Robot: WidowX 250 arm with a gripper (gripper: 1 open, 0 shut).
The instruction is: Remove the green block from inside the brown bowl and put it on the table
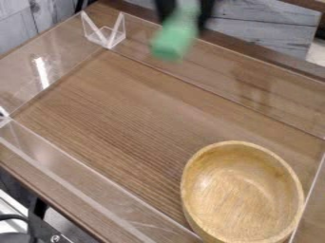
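Observation:
The green block [174,40] hangs blurred in the air near the top of the view, well above the table [127,114] and far up-left of the brown bowl [245,197]. Only the dark finger ends of my gripper [183,11] show at the top edge, shut on the block's upper end. The rest of the arm is out of view. The bowl sits at the front right with nothing inside it.
Low clear plastic walls [51,59] run round the tabletop. A small clear plastic stand [105,28] sits at the back left corner. Bare wood-grain surface stretches left of the bowl.

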